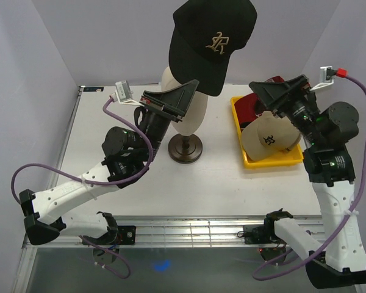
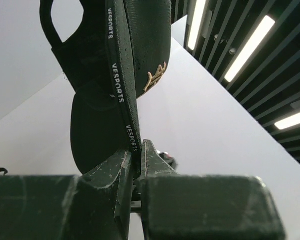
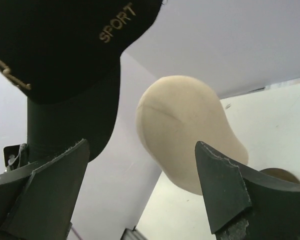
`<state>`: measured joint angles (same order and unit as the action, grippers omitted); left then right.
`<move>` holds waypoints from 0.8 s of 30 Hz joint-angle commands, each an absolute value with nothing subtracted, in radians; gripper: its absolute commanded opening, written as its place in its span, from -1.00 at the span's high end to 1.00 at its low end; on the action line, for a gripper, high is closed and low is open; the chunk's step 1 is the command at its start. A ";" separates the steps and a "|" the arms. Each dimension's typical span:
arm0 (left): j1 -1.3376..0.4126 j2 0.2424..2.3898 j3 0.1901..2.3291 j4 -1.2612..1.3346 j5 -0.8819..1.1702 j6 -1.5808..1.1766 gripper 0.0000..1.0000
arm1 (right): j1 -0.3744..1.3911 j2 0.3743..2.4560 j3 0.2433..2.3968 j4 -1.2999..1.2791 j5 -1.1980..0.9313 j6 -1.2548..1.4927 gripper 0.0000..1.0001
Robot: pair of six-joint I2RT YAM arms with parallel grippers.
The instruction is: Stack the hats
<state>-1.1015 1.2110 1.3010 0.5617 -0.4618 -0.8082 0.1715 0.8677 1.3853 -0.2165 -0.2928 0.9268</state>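
My left gripper (image 1: 192, 85) is shut on the rim of the black "R" cap (image 1: 211, 39) and holds it high above the beige mannequin head (image 1: 186, 113). In the left wrist view the cap (image 2: 117, 75) hangs pinched between my fingers (image 2: 137, 160). My right gripper (image 1: 265, 91) is open and empty above the yellow tray (image 1: 274, 160), which holds the tan "R" cap (image 1: 270, 137) and a red cap (image 1: 249, 105). The right wrist view shows the black cap (image 3: 55, 45) and the mannequin head (image 3: 187, 130) beyond my open fingers. The lavender and "NY" caps are out of view.
The mannequin head stands on a dark round base (image 1: 185, 149) at the table's middle. The yellow tray sits at the right. White walls enclose the table at the back and sides.
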 commanded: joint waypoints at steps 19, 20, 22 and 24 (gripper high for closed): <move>-1.101 1.192 1.262 0.653 -0.437 -0.934 1.00 | 0.290 0.991 1.108 0.649 -0.514 1.384 -0.80; -1.101 1.192 1.259 0.652 -0.437 -0.939 1.00 | 0.294 0.991 1.104 0.658 -0.508 1.385 -0.80; -1.101 1.183 1.252 0.653 -0.443 -0.945 1.00 | 0.310 1.003 1.104 0.663 -0.506 1.385 -0.80; -1.101 1.177 1.241 0.655 -0.446 -0.948 1.00 | 0.316 1.003 1.094 0.660 -0.497 1.387 -0.81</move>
<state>-1.1011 1.2076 1.2144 0.6067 -0.4656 -0.9295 0.3000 1.0023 1.0992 0.5961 -0.5175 1.3800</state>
